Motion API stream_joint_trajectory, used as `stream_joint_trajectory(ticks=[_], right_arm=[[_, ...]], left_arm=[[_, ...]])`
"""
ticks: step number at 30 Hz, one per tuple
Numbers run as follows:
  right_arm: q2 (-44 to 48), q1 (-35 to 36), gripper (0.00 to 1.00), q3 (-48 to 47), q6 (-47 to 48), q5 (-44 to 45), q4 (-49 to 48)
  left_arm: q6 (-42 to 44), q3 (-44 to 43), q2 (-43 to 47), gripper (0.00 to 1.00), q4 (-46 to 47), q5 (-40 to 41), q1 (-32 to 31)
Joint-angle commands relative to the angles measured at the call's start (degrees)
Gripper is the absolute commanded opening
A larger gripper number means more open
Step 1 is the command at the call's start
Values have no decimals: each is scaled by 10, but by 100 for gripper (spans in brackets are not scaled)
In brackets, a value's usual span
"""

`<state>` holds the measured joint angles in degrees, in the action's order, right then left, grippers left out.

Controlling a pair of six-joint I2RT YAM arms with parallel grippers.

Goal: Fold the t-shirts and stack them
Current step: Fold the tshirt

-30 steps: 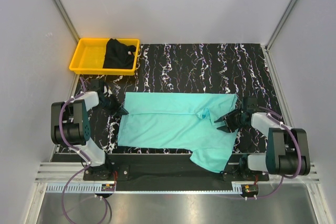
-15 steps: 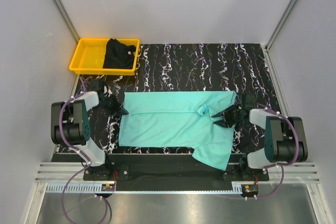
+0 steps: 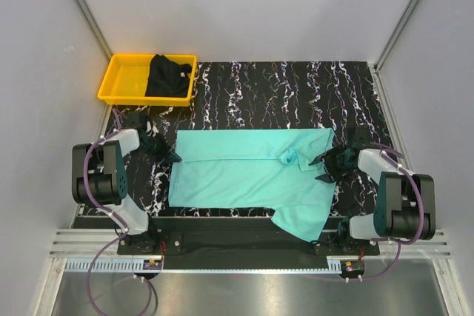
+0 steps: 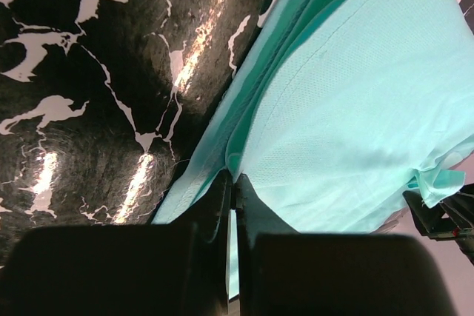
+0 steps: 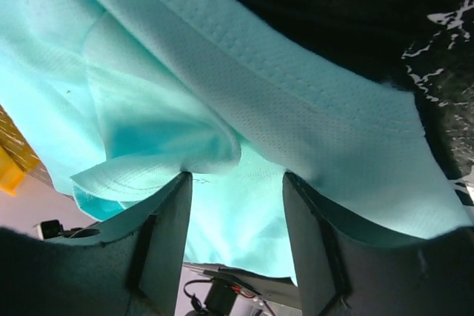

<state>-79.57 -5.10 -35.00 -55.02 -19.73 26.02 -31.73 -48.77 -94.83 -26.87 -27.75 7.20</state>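
Black marbled table (image 3: 281, 86) (grey walls (image 3: 244, 5) around): left tool (image 4: 231, 183) pinches turquoise shirt (image 3: 244, 172), right tool (image 5: 237, 179) gapes.

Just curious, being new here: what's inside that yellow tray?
A crumpled black t-shirt fills the right side of the yellow tray; its left side shows bare plastic. Anything beneath the shirt is hidden.

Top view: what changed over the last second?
The right gripper slid left over the teal shirt, then backed off to the right. Its jaws now stand open at the cloth's right edge. The shirt's right side shifted slightly. The left gripper stayed shut on the shirt's left edge. The black shirt and the tray did not move.
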Motion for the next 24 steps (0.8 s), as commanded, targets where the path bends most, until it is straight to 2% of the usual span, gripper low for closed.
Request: stream_joint_trajectory(ticks=[1, 5, 8, 13, 24], right_arm=[[31, -2, 59, -39, 40, 15, 48], [44, 19, 56, -48, 14, -15, 54], [51, 47, 51, -33, -31, -20, 24], [30, 48, 41, -24, -38, -20, 7], [-16, 48, 42, 2, -53, -28, -76]], left_arm=[[9, -4, 10, 3, 7, -23, 3], [8, -11, 9, 3, 8, -28, 3], [7, -15, 7, 3, 7, -30, 3], [9, -14, 7, 3, 8, -32, 3], [8, -18, 10, 3, 7, -30, 3]])
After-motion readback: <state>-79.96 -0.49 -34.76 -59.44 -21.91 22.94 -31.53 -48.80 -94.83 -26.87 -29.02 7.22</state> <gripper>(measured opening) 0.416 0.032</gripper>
